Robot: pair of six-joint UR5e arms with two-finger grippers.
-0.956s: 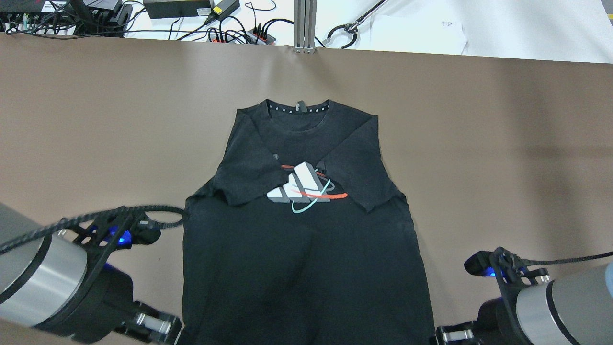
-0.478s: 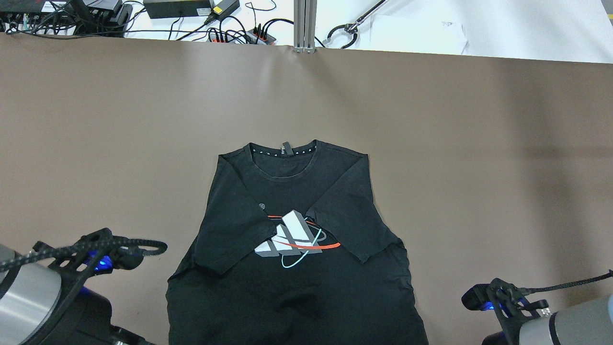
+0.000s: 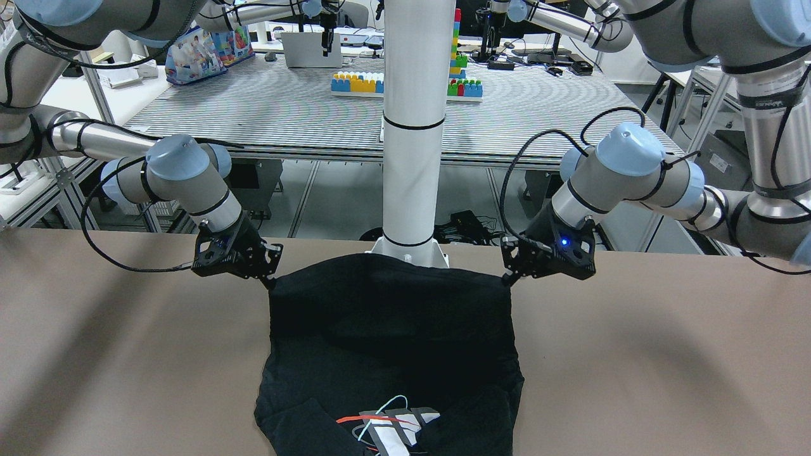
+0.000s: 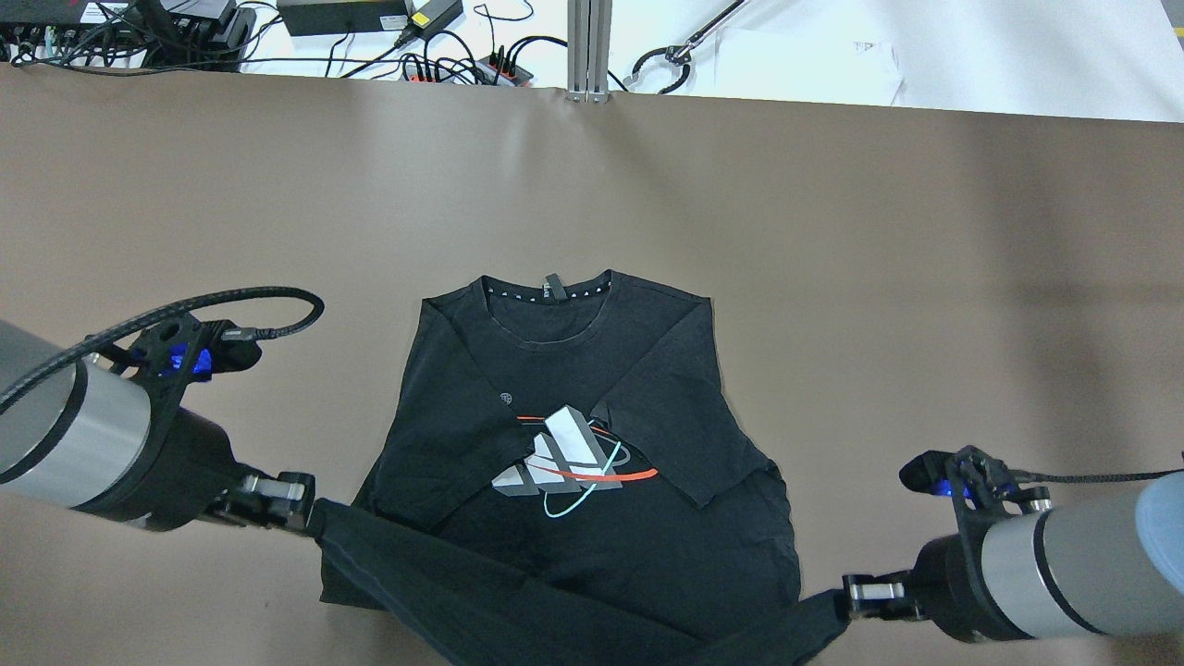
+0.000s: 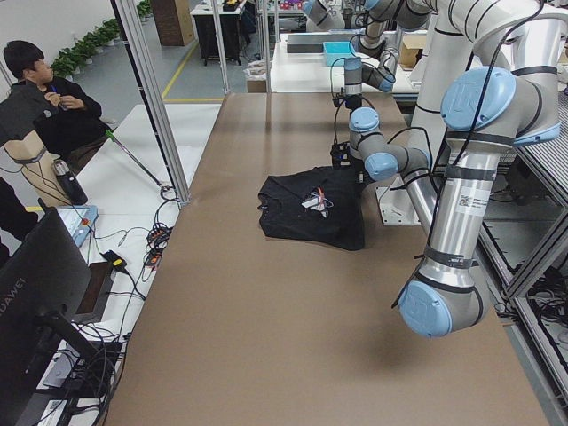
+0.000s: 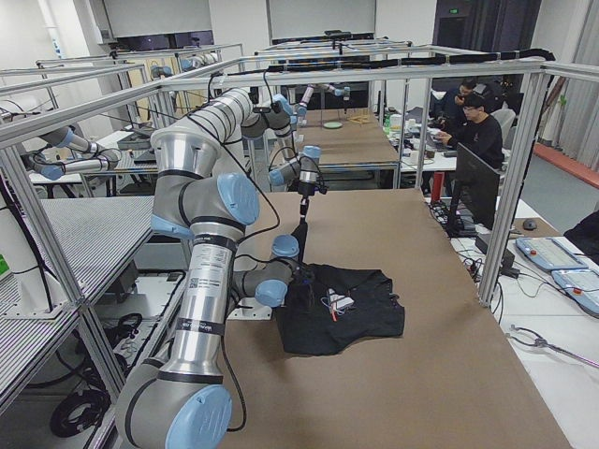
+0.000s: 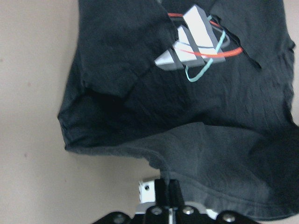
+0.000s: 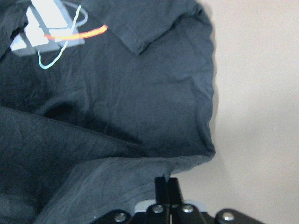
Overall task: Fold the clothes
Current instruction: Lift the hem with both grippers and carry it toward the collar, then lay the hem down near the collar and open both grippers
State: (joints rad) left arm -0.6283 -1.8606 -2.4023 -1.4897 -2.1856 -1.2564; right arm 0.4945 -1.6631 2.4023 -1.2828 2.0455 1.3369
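The clothes are a black T-shirt (image 4: pixel 592 370) with a white, red and teal logo (image 4: pixel 564 458). It lies face up on the brown table, both sleeves folded in over the chest. My left gripper (image 4: pixel 310 509) is shut on the bottom hem's left corner, and my right gripper (image 4: pixel 846 597) is shut on its right corner. The hem (image 3: pixel 386 278) is lifted off the table and stretched between them. In the front-facing view the left gripper (image 3: pixel 507 278) is on the right and the right gripper (image 3: pixel 271 282) on the left. Both wrist views show closed fingertips (image 7: pixel 168 184) (image 8: pixel 167 179) pinching dark fabric.
The robot's white post (image 3: pixel 412 126) stands right behind the raised hem. Cables and power strips (image 4: pixel 444 55) and an aluminium post (image 4: pixel 589 46) lie past the table's far edge. Operators sit beyond the table's far side (image 5: pixel 40 98).
The shirt first slid toward the robot. Since half a second ago both grippers have moved forward with the bottom hem, which now hangs over the lower shirt; the collar stayed put.
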